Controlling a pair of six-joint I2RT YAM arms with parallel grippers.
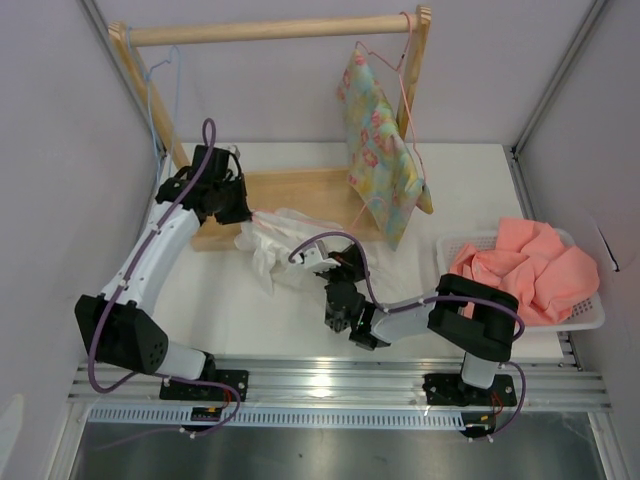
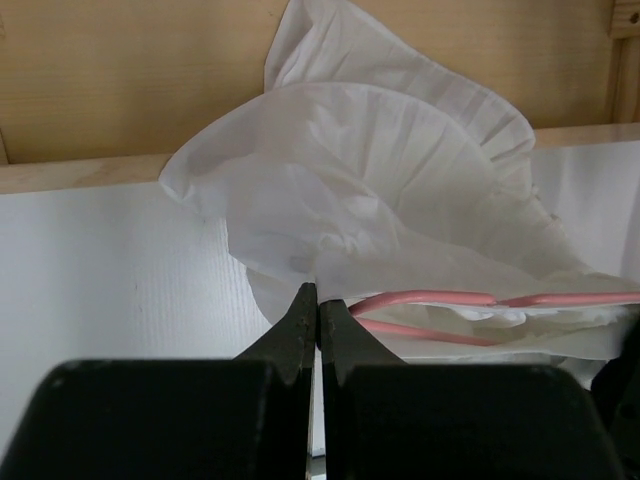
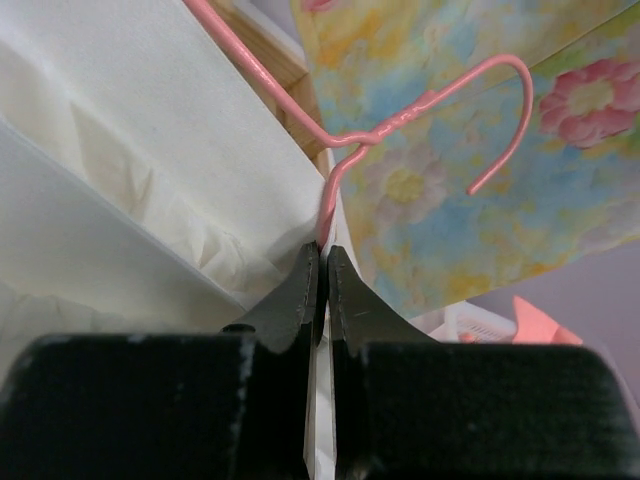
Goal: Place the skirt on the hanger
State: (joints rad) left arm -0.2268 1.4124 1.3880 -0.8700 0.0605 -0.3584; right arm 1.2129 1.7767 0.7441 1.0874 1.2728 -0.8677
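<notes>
The white pleated skirt [image 1: 272, 245] is held up off the table between my grippers, partly over the front edge of the wooden rack base. My left gripper [image 1: 243, 212] is shut on the skirt's [image 2: 380, 180] edge, pinching the thin fabric at its fingertips [image 2: 318, 292]. The pink wire hanger [image 2: 430, 298] runs inside the skirt's folds. My right gripper [image 1: 312, 252] is shut on the hanger [image 3: 420, 100] just below its twisted neck, at the jaw tips [image 3: 323, 248]. The hook curves free up and to the right. The skirt [image 3: 150, 170] drapes over the hanger's left arm.
A wooden rack [image 1: 270, 30] stands at the back. A floral garment [image 1: 380, 150] hangs at its right end and a light blue hanger [image 1: 160, 75] at its left. At the right, a white basket [image 1: 590, 318] holds salmon-pink cloth [image 1: 530, 265].
</notes>
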